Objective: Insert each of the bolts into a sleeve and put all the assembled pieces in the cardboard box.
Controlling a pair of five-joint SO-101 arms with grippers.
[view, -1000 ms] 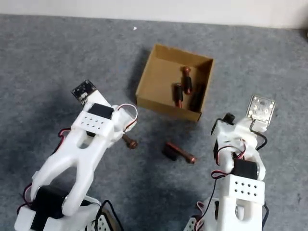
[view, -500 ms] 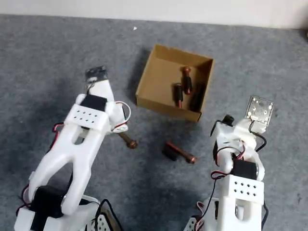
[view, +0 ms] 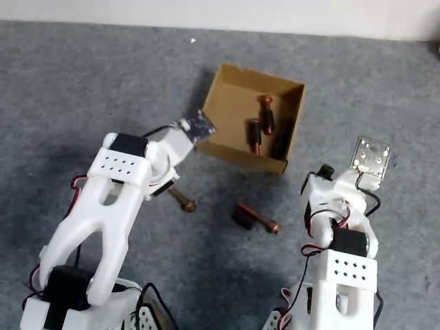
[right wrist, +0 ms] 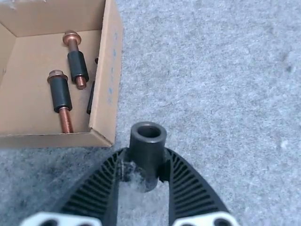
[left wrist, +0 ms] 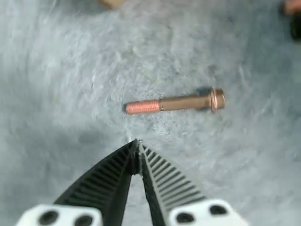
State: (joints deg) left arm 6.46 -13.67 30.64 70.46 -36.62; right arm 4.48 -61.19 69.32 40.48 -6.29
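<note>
Inside the box (view: 237,155) lie two sleeved bolts (right wrist: 60,94) and a third dark piece (right wrist: 90,97). On the desk (view: 103,69), a bare bolt (left wrist: 174,102) lies crosswise just past the left tool's (left wrist: 138,143) closed tips; the right tool (right wrist: 144,158) clamps an upright sleeve (right wrist: 148,136) near the box.

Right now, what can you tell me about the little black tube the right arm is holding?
The black sleeve is a short matte tube, seemingly plastic or rubber, its bore open with nothing inside. The right tool clamps its sides between ribbed black fingers, open end toward the wrist camera. It is over grey carpet beside the cardboard box, not touching it.
</note>
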